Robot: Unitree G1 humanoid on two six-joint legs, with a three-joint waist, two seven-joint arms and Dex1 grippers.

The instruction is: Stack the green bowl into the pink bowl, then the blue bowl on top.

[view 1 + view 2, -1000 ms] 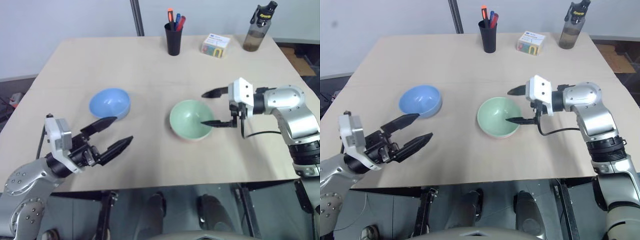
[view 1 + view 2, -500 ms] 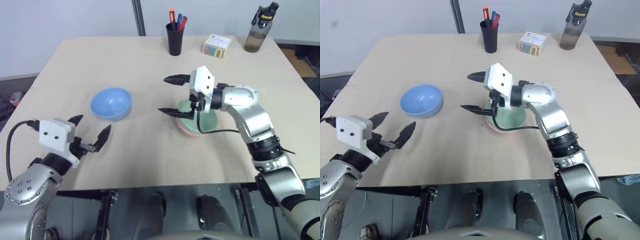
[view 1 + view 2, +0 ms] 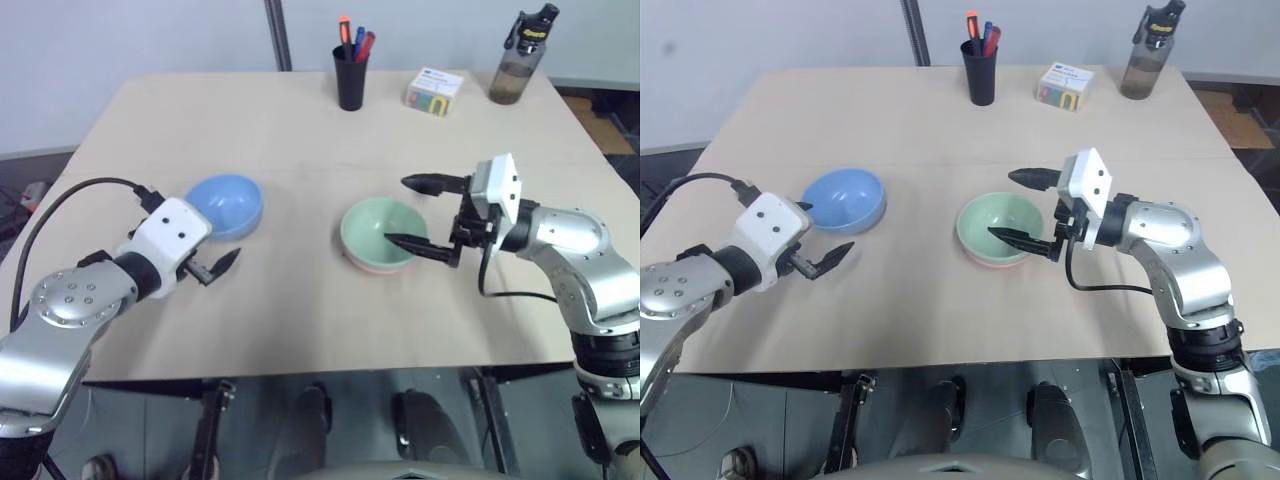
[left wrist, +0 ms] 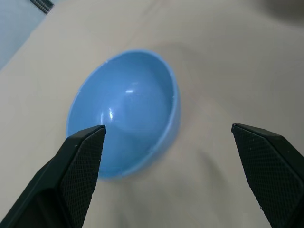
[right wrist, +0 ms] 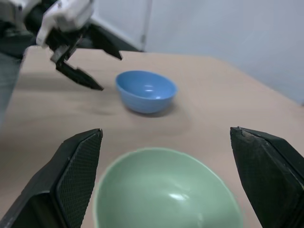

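While three bowls share the table (image 3: 300,120), the green bowl (image 3: 381,232) sits nested in the pink bowl (image 3: 372,267), whose rim shows from the head views, and the blue bowl (image 3: 224,205) sits left. Both grippers hover spread and empty: left gripper (image 3: 820,240) near blue, right gripper (image 3: 415,213) level at green.

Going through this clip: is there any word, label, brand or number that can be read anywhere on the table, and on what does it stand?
None can be read as text.
Small box at the table's far edge: coloured print on its side and a dark patch on its top, too small to read.
Bottle at the far right corner: yellowish marking on the dark band near its cap, too blurred to read.
Black pen cup, green bowl and blue bowl: no markings visible.
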